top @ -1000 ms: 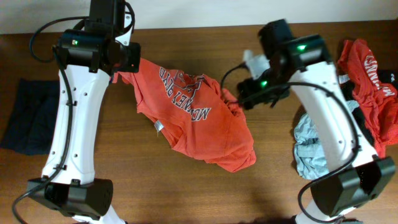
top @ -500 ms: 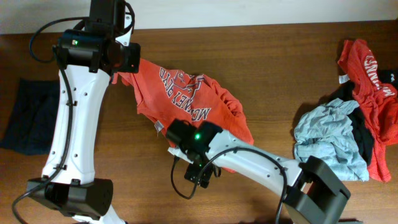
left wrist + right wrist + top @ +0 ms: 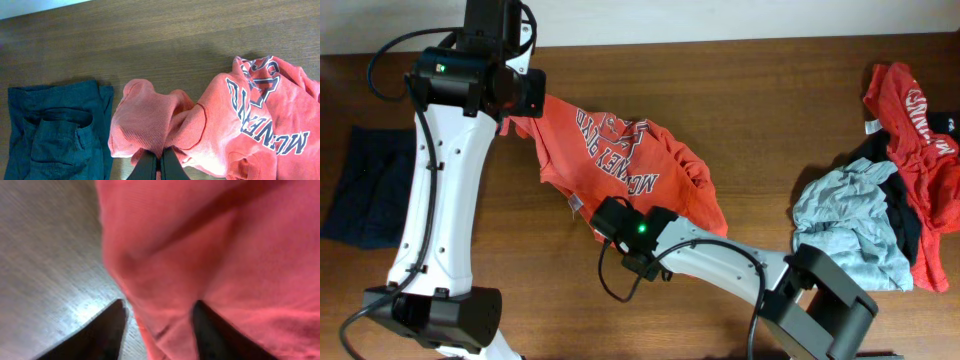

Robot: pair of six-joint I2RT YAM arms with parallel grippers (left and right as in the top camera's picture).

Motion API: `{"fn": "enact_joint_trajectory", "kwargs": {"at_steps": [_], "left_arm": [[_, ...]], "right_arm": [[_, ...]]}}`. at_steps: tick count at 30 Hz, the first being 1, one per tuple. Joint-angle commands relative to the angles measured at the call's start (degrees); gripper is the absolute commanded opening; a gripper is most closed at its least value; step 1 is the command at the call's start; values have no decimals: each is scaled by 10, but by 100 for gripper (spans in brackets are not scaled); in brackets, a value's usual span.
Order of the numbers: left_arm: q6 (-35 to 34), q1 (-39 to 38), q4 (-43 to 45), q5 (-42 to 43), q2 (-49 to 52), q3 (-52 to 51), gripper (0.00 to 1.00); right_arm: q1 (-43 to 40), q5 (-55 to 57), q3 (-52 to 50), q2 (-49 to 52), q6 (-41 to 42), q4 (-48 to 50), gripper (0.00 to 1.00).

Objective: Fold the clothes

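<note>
Overhead view: the orange-red T-shirt was spread print-up, left of centre on the bench, with one sleeve drawn toward the bench's far edge. Bare wood lay between this shirt and a pile at the right edge, where a pale grey-blue garment, a black garment and a red printed tee were heaped together. A dark garment lay flat at the left edge, well apart from the shirt. The near strip of the bench was largely taken up by the two arms.

Left wrist view: the left pincer was seen fully closed, with the bunched sleeve of the shirt gathered at its tips. This grip was hidden overhead by the arm. The dark garment was shown just beside the sleeve.

Right wrist view: the right pincer was seen at the shirt's near hem, its fingers apart and blurred red cloth between them. Whether the cloth was pinched could not be told.
</note>
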Motion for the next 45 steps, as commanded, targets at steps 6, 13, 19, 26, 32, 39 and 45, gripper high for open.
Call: {"fn": "enact_joint_trajectory", "kwargs": {"at_steps": [6,13,19,26,32,39,45], "left_arm": [[-6,2,0,-6,3,5,0],[-6,2,0,-6,3,5,1],[-6,2,-1,-6,3,5,0],[-6,2,0,-6,3,5,1],[-6,2,6,-6,1,10,1],[-6,2,4,-7,-7,70,0],[24,2,133,84,-7,120,1]], "right_arm": [[-2,6,-5,8,-21,-9,83],[-3,16,-5,17,-20,12,76],[-3,49,-5,45,-20,19,64],[-1,88,37,18,31,-36,4],[-2,193,147,-108,71,-141,4],[-70,254,214,-267,76,-153,4],[-230,253,235,-348,77,-154,4]]}}
